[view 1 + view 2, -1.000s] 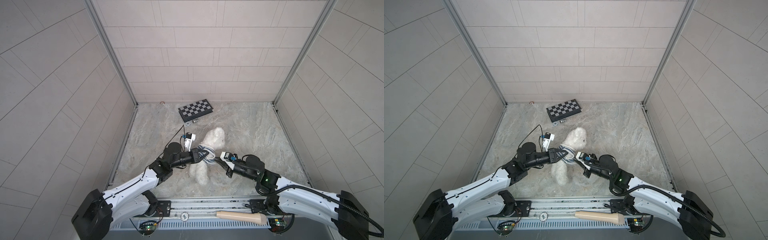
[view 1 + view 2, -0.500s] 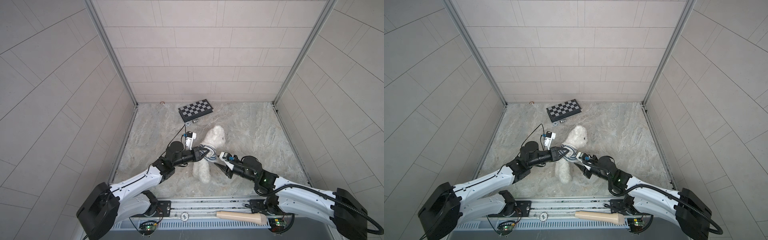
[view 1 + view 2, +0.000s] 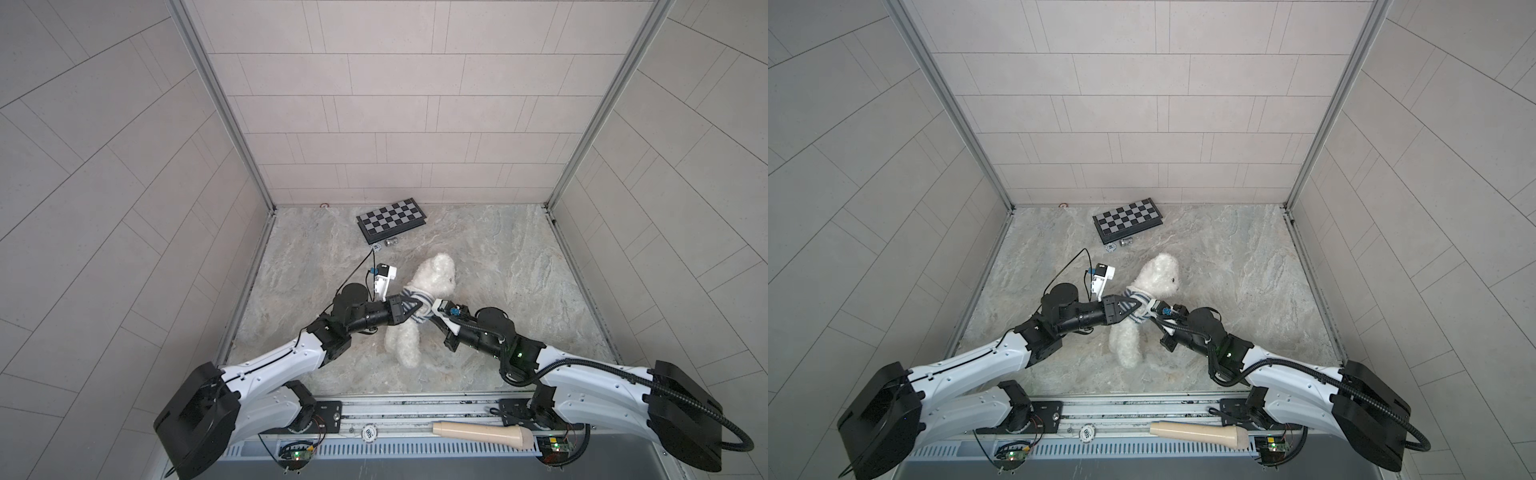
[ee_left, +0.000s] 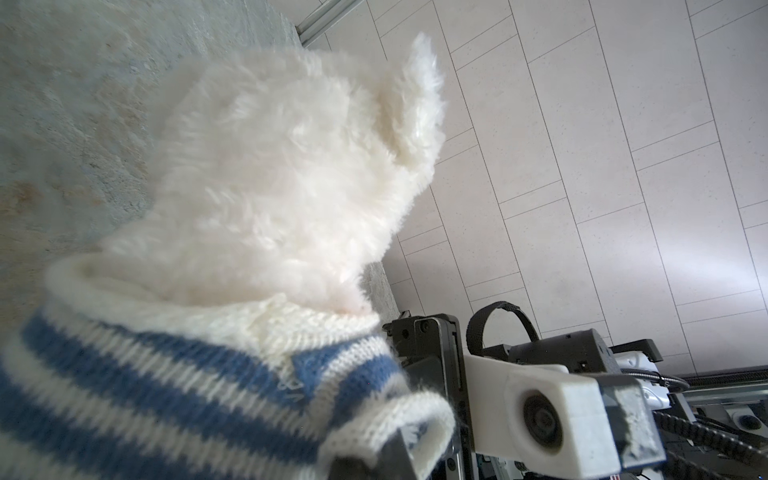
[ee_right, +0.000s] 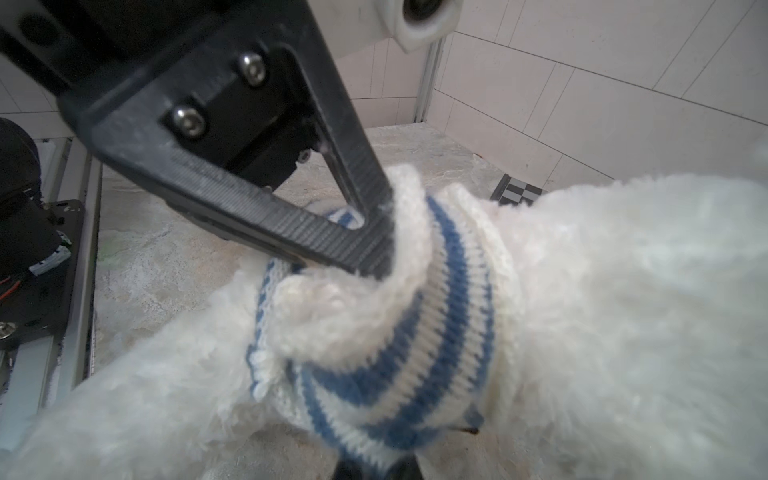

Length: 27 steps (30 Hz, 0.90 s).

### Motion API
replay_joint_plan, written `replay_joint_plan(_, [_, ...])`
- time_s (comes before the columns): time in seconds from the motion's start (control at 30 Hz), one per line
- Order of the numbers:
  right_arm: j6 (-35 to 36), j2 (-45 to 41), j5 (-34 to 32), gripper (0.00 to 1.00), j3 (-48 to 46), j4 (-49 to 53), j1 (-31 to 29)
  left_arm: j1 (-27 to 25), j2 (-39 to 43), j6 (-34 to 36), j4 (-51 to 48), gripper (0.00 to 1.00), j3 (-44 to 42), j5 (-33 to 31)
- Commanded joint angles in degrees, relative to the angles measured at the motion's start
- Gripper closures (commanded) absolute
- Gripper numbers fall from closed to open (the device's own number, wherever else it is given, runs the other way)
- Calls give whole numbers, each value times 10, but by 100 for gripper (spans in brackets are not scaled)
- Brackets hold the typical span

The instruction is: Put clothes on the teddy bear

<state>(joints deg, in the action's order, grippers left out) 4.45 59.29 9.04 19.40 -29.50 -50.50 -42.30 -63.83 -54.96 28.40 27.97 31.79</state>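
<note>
The teddy bear [image 3: 434, 272] [image 3: 1160, 272] lies mid-floor, head toward the back wall, legs toward the front rail. A blue-and-white striped shirt [image 3: 417, 300] [image 3: 1140, 300] is bunched around its neck. My left gripper [image 3: 417, 308] [image 3: 1137, 307] reaches in from the left, shut on the shirt's hem [image 4: 415, 415]; its dark fingers [image 5: 332, 232] pinch the knit. My right gripper [image 3: 429, 318] [image 3: 1152, 318] comes from the right, mostly hidden under its camera, and is shut on the shirt's lower edge [image 5: 374, 440]. The bear's fluffy head [image 4: 291, 166] fills the left wrist view.
A folded chessboard [image 3: 390, 218] [image 3: 1127, 220] lies near the back wall with two small pieces [image 3: 390, 242] just in front of it. A beige handle-shaped object [image 3: 482, 434] rests on the front rail. Tiled walls close in left, right and back.
My right gripper moved in to the bear's neck, opened, then shut on the shirt. The left gripper kept its grip and barely moved.
</note>
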Motion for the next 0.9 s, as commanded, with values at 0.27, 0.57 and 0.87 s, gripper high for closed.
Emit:
replay_joint_plan(0.27, [11, 84, -3, 100, -4, -67, -5, -12, -67, 87, -135, 92, 17, -50])
replay_joint_plan(0.57, [0, 190, -7, 100, -25, -179, -6, -36, -98, 92, -218, 67, 46, -85])
replay_joint_plan(0.87, [6, 198, -10, 100, -29, -211, -6, -54, -118, 109, -335, 68, 96, -130])
